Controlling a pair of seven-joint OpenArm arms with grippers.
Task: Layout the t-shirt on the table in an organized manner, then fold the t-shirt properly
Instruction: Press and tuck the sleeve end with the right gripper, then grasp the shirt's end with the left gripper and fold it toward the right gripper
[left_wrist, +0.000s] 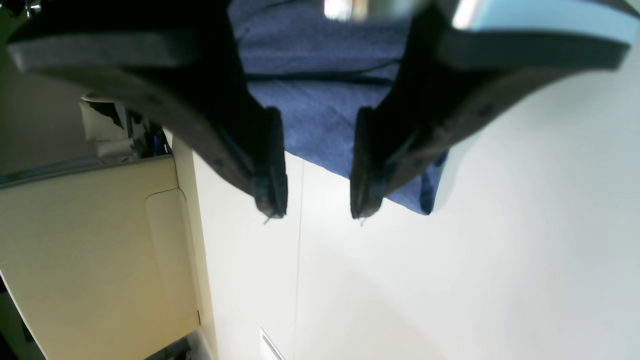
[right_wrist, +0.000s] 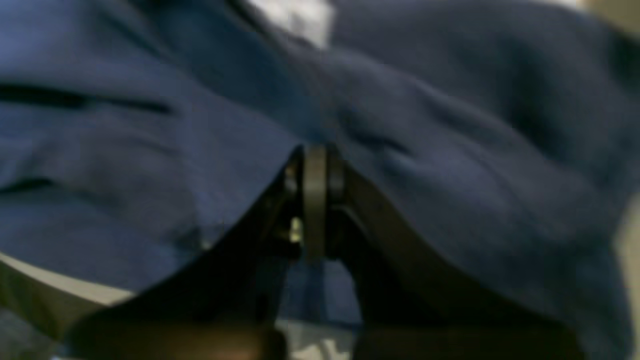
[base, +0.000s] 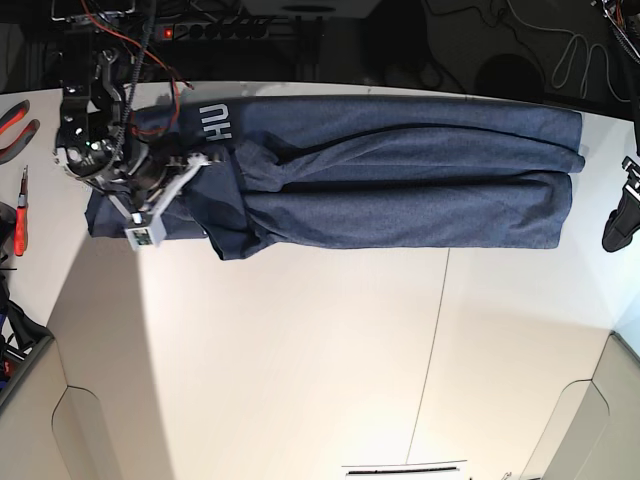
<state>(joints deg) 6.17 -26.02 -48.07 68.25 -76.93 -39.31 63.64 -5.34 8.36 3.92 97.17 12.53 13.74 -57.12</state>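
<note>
Navy heathered cotton t-shirt (base: 400, 180) is pinched in my right jaws at upper left, left jaws spread; I'd draw it out slowly across the white bench (base: 300, 370).

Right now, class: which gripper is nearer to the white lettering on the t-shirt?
Right. The right gripper is shut on the t-shirt right beside the white lettering. The left gripper hangs open past the shirt's opposite end.

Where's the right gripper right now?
In the base view the right gripper is at the far left, over the t-shirt near its white lettering. The right wrist view shows it shut on a fold of the fabric.
</note>
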